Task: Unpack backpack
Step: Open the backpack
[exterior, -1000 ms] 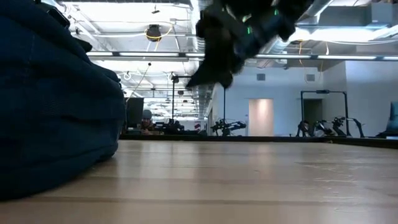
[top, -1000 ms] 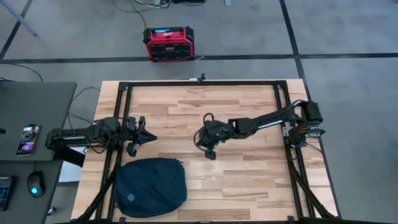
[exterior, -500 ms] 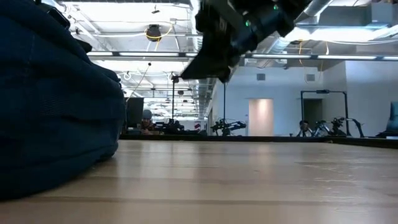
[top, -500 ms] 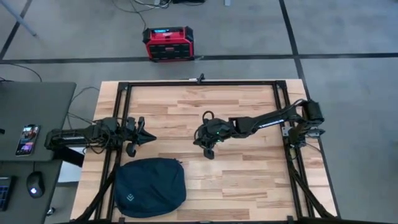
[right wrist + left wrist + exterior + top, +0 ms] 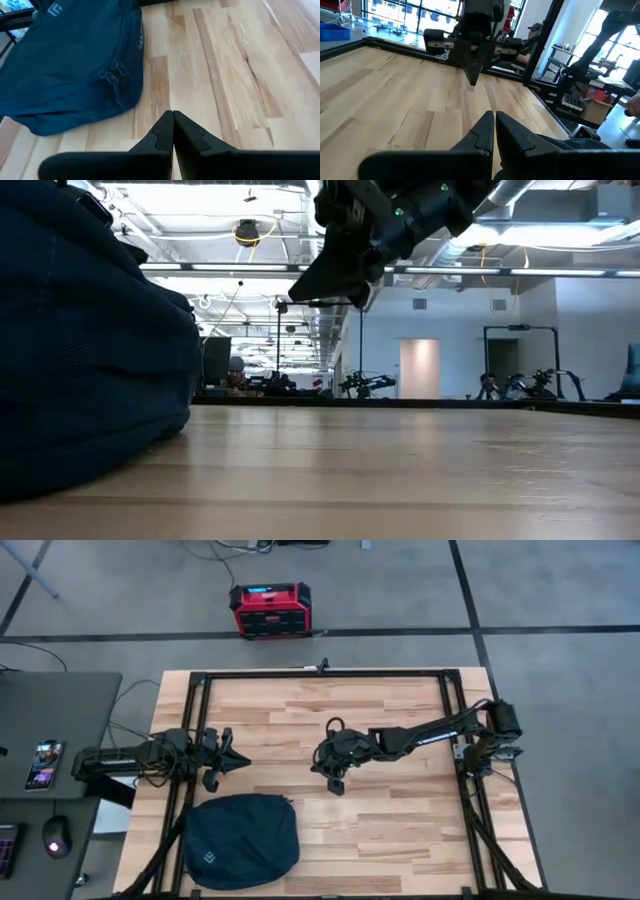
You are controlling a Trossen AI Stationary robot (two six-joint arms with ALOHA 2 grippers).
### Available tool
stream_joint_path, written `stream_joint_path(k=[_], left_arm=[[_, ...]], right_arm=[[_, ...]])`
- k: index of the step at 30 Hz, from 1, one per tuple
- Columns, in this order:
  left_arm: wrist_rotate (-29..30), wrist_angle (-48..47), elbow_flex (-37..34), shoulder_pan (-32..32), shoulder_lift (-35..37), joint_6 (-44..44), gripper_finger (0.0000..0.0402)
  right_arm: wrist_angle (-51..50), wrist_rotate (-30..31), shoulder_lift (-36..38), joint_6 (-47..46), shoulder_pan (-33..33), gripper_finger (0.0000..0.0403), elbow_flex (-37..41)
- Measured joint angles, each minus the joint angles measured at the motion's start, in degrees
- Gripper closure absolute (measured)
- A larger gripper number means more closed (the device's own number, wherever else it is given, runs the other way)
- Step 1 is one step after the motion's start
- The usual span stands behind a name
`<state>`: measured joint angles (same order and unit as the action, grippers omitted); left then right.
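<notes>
High view: we are logging the backpack (image 5: pixel 242 841) lying at the surface's (image 5: pixel 400 830) front-left corner; left hand (image 5: pixel 240 757), fingers pressed together, is hovering nearer than the likewise pressed-together right hand (image 5: pixel 335 783).

Robotics lab / open industrial hall. Pale wood-plank table (image 5: pixel 330 825) in a black metal frame (image 5: pixel 325 673) on grey concrete floor (image 5: pixel 560 690); exposed ceiling ducts and strip lights (image 5: pixel 250 272); more black arm rigs (image 5: pixel 365 384) across the room.

The backpack (image 5: pixel 242 841) lies near the left gripper (image 5: pixel 240 758).
</notes>
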<state>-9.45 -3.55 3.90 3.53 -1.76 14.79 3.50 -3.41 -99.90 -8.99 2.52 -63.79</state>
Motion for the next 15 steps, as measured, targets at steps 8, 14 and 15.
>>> stream_joint_path(k=[8, 14, 15], left_arm=[[-0.8, -0.2, 0.0, 0.0, 0.0, 2.5, 0.0399], [-0.8, -4.0, 0.4, 0.0, -0.1, 2.6, 0.0399], [-0.8, -4.1, 0.4, 0.0, -0.2, 2.3, 0.0399]], right_arm=[[5.0, 0.7, -11.6, 0.4, 3.6, 0.035, 0.3], [20.8, 2.5, -16.3, -1.0, 3.3, 0.0277, -0.4], [20.7, 2.4, -17.0, -0.7, 3.4, 0.0265, -1.0]])
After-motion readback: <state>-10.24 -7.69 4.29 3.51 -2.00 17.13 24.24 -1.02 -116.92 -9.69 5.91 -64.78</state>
